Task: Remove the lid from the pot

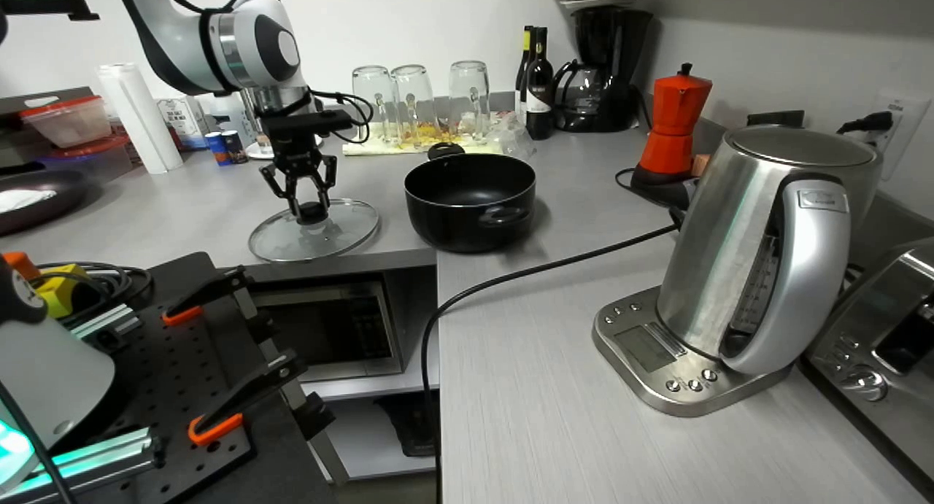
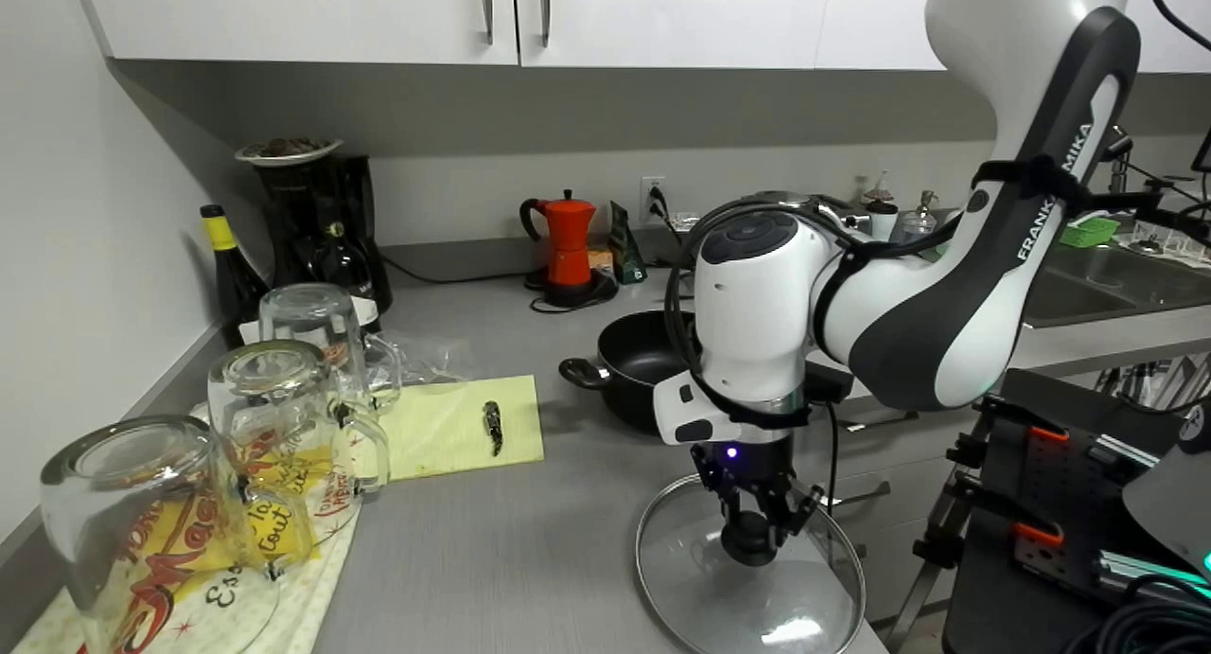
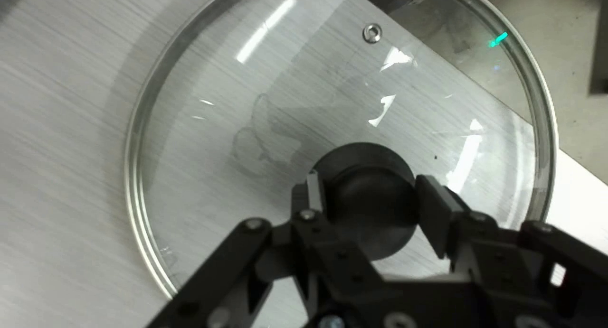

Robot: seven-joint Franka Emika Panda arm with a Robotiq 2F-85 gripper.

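The lid is round clear glass with a steel rim and a black knob. It shows in both exterior views (image 1: 332, 235) (image 2: 747, 602) and fills much of the wrist view (image 3: 285, 109). It is at the counter's front edge, partly overhanging it, beside the pot. I cannot tell whether its whole rim touches the counter. My gripper (image 1: 312, 203) points down with a finger against each side of the knob, also in the wrist view (image 3: 369, 200). The black pot (image 1: 463, 227) stands uncovered on the counter; the arm partly hides it in an exterior view (image 2: 620, 394).
The steel kettle (image 1: 730, 256) stands on its base, with a cord crossing the counter. Glass mugs (image 2: 274, 417) stand upside down on a cloth. A red moka pot (image 1: 673, 121), bottles (image 1: 538, 88) and a coffee maker (image 1: 609, 66) stand behind. A microwave (image 1: 328, 329) sits below.
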